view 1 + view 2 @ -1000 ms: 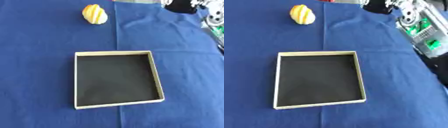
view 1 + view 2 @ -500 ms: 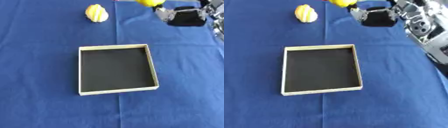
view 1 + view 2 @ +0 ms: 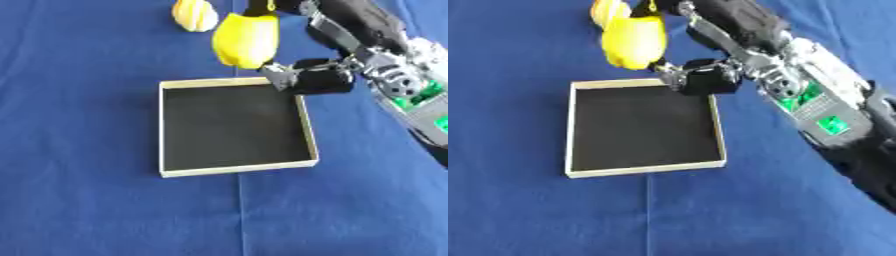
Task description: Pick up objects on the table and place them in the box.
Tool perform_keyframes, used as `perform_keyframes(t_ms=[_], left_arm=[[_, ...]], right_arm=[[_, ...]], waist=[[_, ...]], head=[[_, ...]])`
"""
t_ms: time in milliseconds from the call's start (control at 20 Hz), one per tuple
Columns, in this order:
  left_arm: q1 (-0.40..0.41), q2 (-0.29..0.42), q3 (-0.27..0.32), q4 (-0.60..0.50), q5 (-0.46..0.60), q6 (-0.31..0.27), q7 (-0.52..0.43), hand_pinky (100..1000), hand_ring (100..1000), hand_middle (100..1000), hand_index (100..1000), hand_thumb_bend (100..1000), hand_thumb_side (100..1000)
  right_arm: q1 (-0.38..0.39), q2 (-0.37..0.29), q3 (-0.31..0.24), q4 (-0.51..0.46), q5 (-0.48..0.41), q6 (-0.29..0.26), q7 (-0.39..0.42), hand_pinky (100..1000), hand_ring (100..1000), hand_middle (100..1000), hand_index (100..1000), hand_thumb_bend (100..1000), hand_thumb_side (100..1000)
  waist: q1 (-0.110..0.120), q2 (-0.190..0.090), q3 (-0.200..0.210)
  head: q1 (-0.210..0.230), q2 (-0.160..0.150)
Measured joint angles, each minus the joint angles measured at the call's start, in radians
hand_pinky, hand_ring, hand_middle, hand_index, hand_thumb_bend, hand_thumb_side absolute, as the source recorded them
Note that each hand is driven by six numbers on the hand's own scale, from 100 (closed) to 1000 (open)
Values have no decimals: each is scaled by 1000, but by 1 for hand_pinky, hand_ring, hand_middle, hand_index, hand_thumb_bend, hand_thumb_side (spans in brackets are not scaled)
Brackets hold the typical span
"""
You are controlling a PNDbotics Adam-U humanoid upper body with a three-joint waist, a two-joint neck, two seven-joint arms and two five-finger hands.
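A shallow box (image 3: 236, 171) with a cream rim and a black floor lies on the blue cloth in the middle of the view, with nothing in it. My right hand (image 3: 319, 80) reaches in from the upper right, shut on a smooth yellow object (image 3: 247, 40). That object hangs over the box's far rim, near its middle. A second object, yellow with pale stripes (image 3: 194, 15), lies on the cloth beyond the box at the top edge. My left hand shows in neither view.
My right forearm (image 3: 815, 105), silver with green parts, crosses the right side above the cloth. Blue cloth (image 3: 79, 125) covers the table on every side of the box.
My right hand has come in from the upper right and moved left and nearer, bringing the yellow object over the box's far rim. The picture has also shifted a little.
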Motion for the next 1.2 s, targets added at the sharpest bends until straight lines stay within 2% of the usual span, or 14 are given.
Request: perform_keyframes(t_ms=[300, 650, 850, 950, 1000, 1100, 1200], left_arm=[[11, 0, 2, 0, -1, 1, -1, 954, 939, 868, 775, 100, 633], [19, 0, 1, 0, 2, 2, -9, 954, 939, 869, 773, 100, 632], [20, 0, -1, 0, 6, 2, -14, 955, 940, 869, 772, 100, 632], [21, 0, -2, 0, 7, 1, -17, 955, 941, 870, 771, 100, 632], [23, 0, -2, 0, 8, 2, -18, 956, 941, 871, 771, 100, 632], [27, 0, -2, 0, 10, 2, -20, 956, 942, 871, 770, 100, 633], [28, 0, -2, 0, 13, 2, -22, 957, 942, 872, 771, 100, 633]], right_arm=[[25, 67, 64, 0, 106, 22, 36, 789, 763, 610, 713, 100, 100], [20, 104, 145, 0, 243, -8, 83, 790, 754, 613, 709, 100, 100], [12, 117, 190, 0, 304, -6, 149, 789, 772, 648, 731, 100, 100], [8, 122, 204, 0, 323, -4, 180, 789, 796, 696, 762, 100, 100], [8, 125, 210, 0, 331, -5, 196, 783, 815, 724, 784, 116, 100], [8, 128, 215, 0, 343, -8, 224, 786, 865, 793, 842, 248, 100], [8, 129, 214, 0, 351, -13, 240, 804, 906, 865, 888, 352, 209]], waist=[[0, -4, -8], [0, -13, -16], [0, -16, -14], [0, -17, -14], [0, -17, -14], [0, -17, -14], [0, -17, -14]], head=[[-1, 1], [-1, 8], [-2, 8], [-2, 8], [-2, 8], [-2, 8], [-2, 8]])
